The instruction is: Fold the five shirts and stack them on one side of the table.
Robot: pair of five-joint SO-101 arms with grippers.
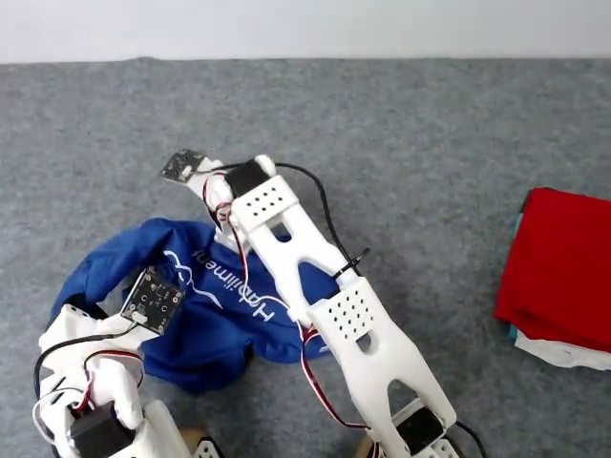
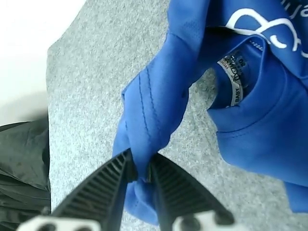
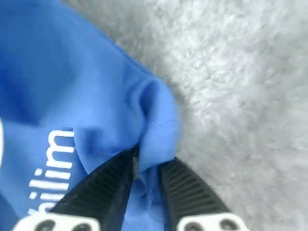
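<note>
Soft blue knit shirt with white lettering [image 1: 205, 329] lies crumpled, lower left of centre in the high view, on the fuzzy grey felt table cover [image 1: 430, 143]. Left gripper [image 2: 139, 168] has ribbed black fingers [image 2: 108, 185] drawn narrow, pinching a bunched fold of the blue fabric. Right gripper [image 3: 144, 166] has the same narrow pinch on a rolled blue fold, by the shirt's upper edge in the high view. At the right edge of the frame is a flat stack with a red folded shirt [image 1: 558, 267] on top and a white folded shirt [image 1: 563, 353] under it, well apart from the blue one.
</note>
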